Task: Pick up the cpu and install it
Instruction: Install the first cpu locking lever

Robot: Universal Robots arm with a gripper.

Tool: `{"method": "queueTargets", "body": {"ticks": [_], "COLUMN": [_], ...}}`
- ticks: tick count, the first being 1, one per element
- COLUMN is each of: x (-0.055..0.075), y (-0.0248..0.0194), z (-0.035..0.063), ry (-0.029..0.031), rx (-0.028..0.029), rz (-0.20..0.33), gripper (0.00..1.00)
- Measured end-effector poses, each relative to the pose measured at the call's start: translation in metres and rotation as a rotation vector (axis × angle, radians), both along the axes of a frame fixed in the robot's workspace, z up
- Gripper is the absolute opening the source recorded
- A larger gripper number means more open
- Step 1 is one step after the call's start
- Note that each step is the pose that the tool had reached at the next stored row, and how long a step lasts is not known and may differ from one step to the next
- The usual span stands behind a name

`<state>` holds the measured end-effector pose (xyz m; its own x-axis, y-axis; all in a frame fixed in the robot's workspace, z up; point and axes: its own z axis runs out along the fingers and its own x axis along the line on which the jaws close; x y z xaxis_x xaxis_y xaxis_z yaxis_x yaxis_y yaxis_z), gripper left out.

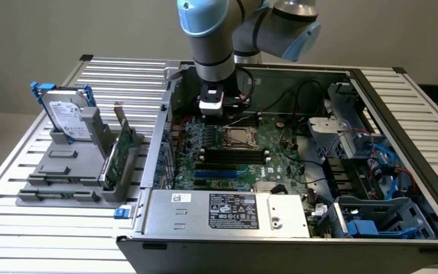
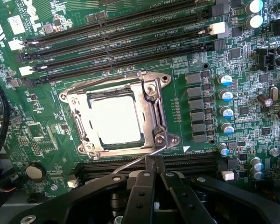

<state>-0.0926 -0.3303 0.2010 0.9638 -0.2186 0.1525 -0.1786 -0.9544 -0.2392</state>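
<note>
Black fingers (image 2: 155, 169), pressed shut with nothing visibly held, sat just beside the metal-framed socket (image 2: 79, 112) containing the cpu (image 2: 115, 119).

The cpu (image 2: 115, 119) has a smooth metal top, so glossy that it glares white. It sits in a socket frame (image 2: 77, 112) of bare silvery metal with shiny screw heads. The circuit board (image 2: 46, 140) is glossy green, and its memory slots (image 2: 121, 46) are black plastic. The hand (image 2: 154, 165) is matt black, dotted with small bright metal screws. In the exterior view the tabletop (image 1: 44, 240) is ribbed, satin-finished metal. The hard drive (image 1: 67, 117) is silver metal with a paper label, and its holder (image 1: 59, 165) is matt grey plastic.
</note>
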Motion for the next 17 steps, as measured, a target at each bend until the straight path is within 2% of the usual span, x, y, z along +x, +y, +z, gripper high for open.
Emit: {"method": "queueTargets", "body": {"ticks": [17], "x": [0.0067], "y": [0.0002], "z": [-0.0018], "ry": [0.0000], "rx": [-0.0006], "rz": [-0.001], "gripper": [0.11]}}
